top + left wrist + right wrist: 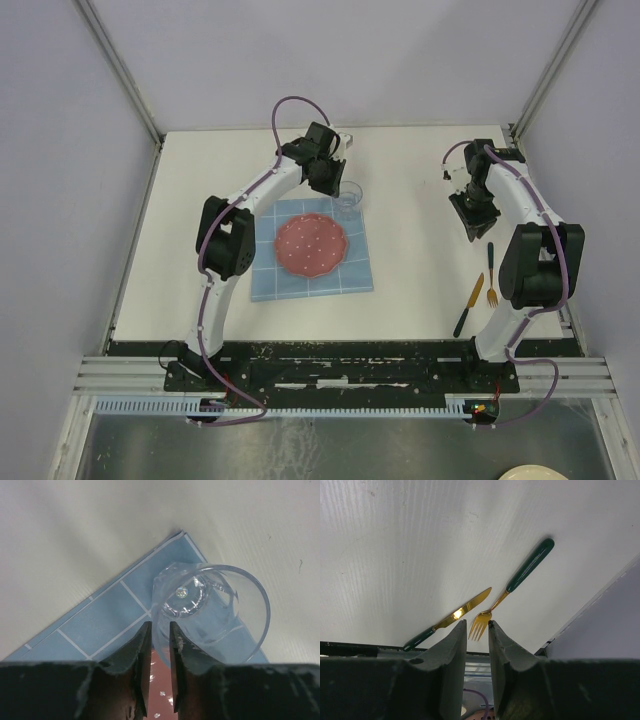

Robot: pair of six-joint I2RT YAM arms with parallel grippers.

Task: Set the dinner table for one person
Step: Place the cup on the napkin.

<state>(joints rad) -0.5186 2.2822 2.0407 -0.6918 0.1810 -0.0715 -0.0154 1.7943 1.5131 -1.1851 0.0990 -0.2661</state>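
Glass placement is the step I judge to be in hand. My left gripper [157, 625] sits at the far right corner of the blue placemat [100, 625], its fingers drawn close together astride the near wall of the clear glass [210, 605], one inside the rim and one outside. Whether the pads actually press on that wall I cannot tell. The glass stands upright on the mat's corner, just beyond the red plate [311, 244]. The dinner table [420, 260] spreads white under everything, with the mat left of its middle. My right gripper [477, 622] hangs over the table's right side, fingers a narrow gap apart and pinching nothing, above the fork [512, 585] and knife [452, 617], which lie well apart from the mat. Next, I reckon, the glass needs settling or releasing without tipping it, then the cutlery must come across beside the plate.
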